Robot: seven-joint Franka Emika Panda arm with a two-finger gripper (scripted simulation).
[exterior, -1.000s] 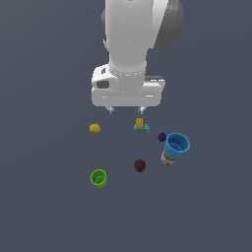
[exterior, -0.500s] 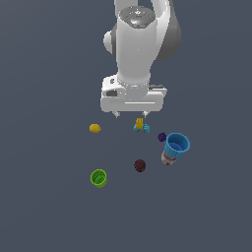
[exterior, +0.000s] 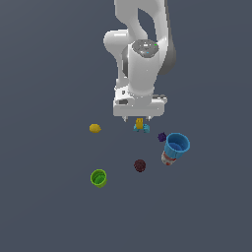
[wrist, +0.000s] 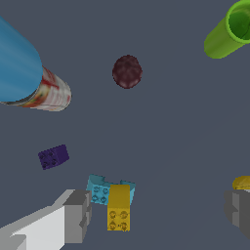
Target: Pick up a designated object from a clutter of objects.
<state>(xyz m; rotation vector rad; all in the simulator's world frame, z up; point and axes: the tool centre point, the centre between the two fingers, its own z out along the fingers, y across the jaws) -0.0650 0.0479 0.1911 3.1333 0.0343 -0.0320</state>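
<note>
Exterior view: tool [exterior: 137, 119] hangs low over the dark counter [exterior: 44, 74], fingers apart, nothing between them. Yellow studded brick [exterior: 140, 123] sits just under it, touching the cyan brick [exterior: 143, 129]. Purple studded piece [exterior: 161, 137] is just beside them, toward the exterior view's right. Blue cup [exterior: 176, 144] stands on the red-white can [exterior: 168, 158]. Maroon ball [exterior: 140, 165] sits nearer the camera, green cup [exterior: 98, 177] further toward the exterior view's left, yellow lemon-like blob [exterior: 95, 128] well apart on that side.

Wrist view: tool [wrist: 158, 211] open wide, one finger [wrist: 77, 216] just beside the yellow studded brick [wrist: 118, 206], no contact visible. Brick lies partly on the cyan brick [wrist: 101, 189], between the two fingers. Purple studded piece [wrist: 53, 156], maroon ball [wrist: 127, 71], red-white can [wrist: 48, 93], blue cup [wrist: 17, 66], green cup [wrist: 229, 31] beyond. Lemon-like blob [wrist: 241, 183] peeks behind the other finger.
</note>
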